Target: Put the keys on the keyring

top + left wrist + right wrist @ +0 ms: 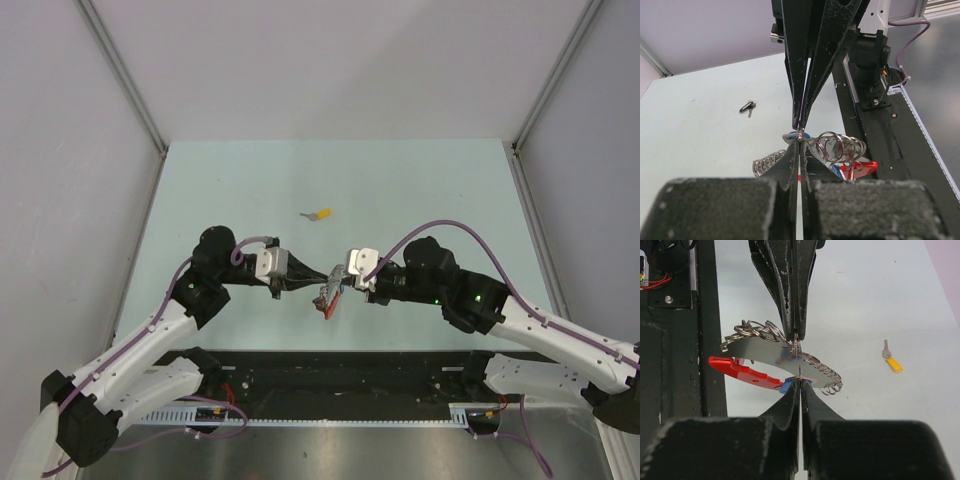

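Observation:
My two grippers meet tip to tip above the table's near middle. The left gripper [312, 278] [800, 142] is shut on a silver ring of the keyring [796, 347]. A cluster of rings [840, 146], a coiled chain [767, 162] and the red handle [742, 372] hang off it. My right gripper [338, 282] [800, 382] is shut on the blue-capped key [786, 387], held edge-on against that ring. A yellow-capped key [320, 214] [892, 362] lies alone on the table farther back. A red-capped key does not show.
A flat silver metal piece [765, 354] hangs among the rings. A small dark-capped key [746, 106] lies on the pale green table [420, 190]. The black base rail [340, 375] runs along the near edge, and grey walls stand on both sides.

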`<act>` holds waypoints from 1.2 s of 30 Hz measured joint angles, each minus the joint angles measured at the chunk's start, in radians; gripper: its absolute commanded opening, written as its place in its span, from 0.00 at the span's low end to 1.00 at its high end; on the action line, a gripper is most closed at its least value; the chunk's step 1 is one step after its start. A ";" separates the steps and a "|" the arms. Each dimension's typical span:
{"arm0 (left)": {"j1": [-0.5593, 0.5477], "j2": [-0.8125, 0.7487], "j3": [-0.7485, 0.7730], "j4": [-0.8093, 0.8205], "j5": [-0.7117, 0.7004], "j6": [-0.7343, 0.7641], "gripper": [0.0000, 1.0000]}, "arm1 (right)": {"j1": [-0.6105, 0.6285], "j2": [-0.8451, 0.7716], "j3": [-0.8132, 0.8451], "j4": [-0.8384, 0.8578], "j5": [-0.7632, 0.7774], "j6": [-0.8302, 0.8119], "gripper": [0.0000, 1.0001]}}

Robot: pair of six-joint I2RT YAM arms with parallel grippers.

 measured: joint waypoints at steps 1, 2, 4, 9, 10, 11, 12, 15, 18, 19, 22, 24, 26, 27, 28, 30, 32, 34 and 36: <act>0.000 0.000 0.000 0.000 0.000 0.000 0.01 | 0.000 0.000 0.000 0.000 -0.002 0.000 0.00; 0.000 0.000 0.000 0.000 0.000 0.000 0.00 | 0.000 0.000 0.000 -0.001 -0.003 0.000 0.00; 0.000 0.000 0.000 0.000 -0.001 0.000 0.00 | 0.000 0.000 0.000 -0.001 -0.005 0.000 0.00; 0.000 0.000 0.000 -0.002 0.000 0.001 0.00 | 0.002 -0.002 0.000 -0.002 -0.010 0.000 0.00; 0.000 0.000 0.000 -0.002 0.000 0.001 0.00 | 0.003 -0.004 0.000 -0.002 -0.012 0.000 0.00; 0.000 0.000 0.000 -0.002 0.000 0.001 0.00 | 0.004 -0.006 0.000 -0.001 -0.014 0.000 0.00; 0.000 0.000 0.000 -0.003 0.000 0.001 0.00 | 0.007 -0.008 0.000 -0.001 -0.017 0.000 0.00; 0.000 0.000 0.000 -0.005 -0.001 0.001 0.00 | 0.012 -0.010 0.000 -0.001 -0.025 0.000 0.00; 0.000 0.000 0.000 -0.010 -0.001 0.001 0.00 | 0.013 -0.013 0.000 -0.002 -0.030 0.000 0.00; 0.000 0.000 0.000 -0.011 -0.001 0.001 0.00 | 0.013 -0.014 0.000 -0.001 -0.031 0.000 0.00; 0.000 0.000 0.000 -0.013 -0.001 0.001 0.00 | 0.013 -0.016 0.000 -0.001 -0.032 0.000 0.00; 0.000 0.000 0.000 -0.016 -0.001 0.001 0.00 | 0.013 -0.017 0.000 -0.001 -0.032 0.000 0.00; 0.000 0.000 0.000 -0.018 -0.001 0.002 0.00 | 0.014 -0.017 0.000 -0.001 -0.031 0.000 0.00; 0.000 0.000 0.000 -0.018 -0.001 0.002 0.00 | 0.014 -0.017 0.000 -0.001 -0.031 0.001 0.00; 0.000 0.000 0.000 -0.018 0.000 0.002 0.00 | 0.014 -0.017 0.000 0.000 -0.031 0.002 0.00; 0.000 0.000 0.000 -0.019 0.000 0.002 0.00 | 0.014 -0.017 0.000 0.000 -0.031 0.005 0.00; 0.000 0.000 0.000 -0.020 0.000 0.002 0.00 | 0.014 -0.017 0.000 0.000 -0.031 0.007 0.00; 0.000 0.000 0.000 -0.022 -0.001 0.002 0.00 | 0.014 -0.017 0.000 0.000 -0.030 0.008 0.00; 0.000 0.000 0.000 -0.023 0.000 0.002 0.00 | 0.013 -0.017 0.000 0.001 -0.030 0.008 0.00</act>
